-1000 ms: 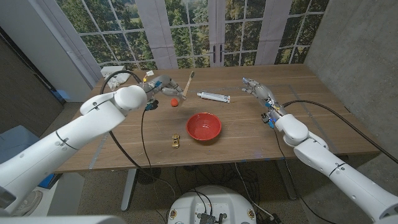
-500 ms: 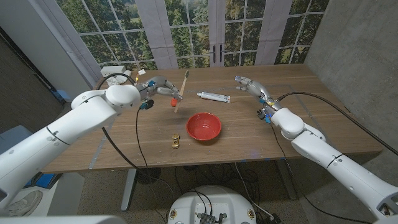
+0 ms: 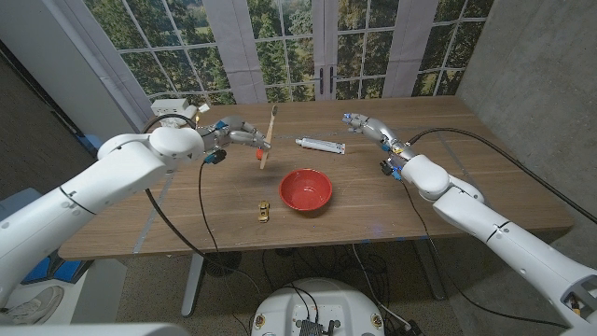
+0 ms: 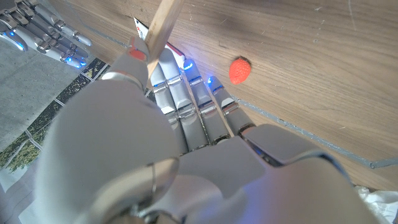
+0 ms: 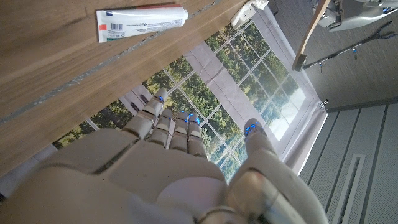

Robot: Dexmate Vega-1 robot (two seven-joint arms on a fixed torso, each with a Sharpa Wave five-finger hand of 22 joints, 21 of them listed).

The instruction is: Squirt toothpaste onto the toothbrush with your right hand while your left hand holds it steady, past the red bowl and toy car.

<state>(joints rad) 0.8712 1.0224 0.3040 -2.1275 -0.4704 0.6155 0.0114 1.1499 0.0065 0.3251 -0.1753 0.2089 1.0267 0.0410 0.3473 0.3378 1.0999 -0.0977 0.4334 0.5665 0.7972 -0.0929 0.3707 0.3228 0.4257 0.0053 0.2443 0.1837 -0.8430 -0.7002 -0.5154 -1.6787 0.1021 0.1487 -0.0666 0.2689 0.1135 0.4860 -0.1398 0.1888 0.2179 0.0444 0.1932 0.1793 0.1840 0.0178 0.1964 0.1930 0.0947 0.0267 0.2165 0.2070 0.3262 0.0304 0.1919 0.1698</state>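
The left robot hand (image 3: 238, 133) grips the wooden toothbrush (image 3: 269, 136) and holds it off the counter (image 3: 466, 177), its handle standing nearly upright beyond the fingers, with a small red strawberry-like thing (image 4: 240, 70) lying on the wood just past that hand. The right robot hand (image 3: 367, 127) hovers with its fingers spread and nothing in them, and the toothpaste tube (image 3: 320, 145) lies flat on the counter near its fingertips, between the two hands. The red bowl (image 3: 306, 189) and the little yellow toy car (image 3: 264, 212) sit nearer the robot than both hands, the car just beside the bowl.
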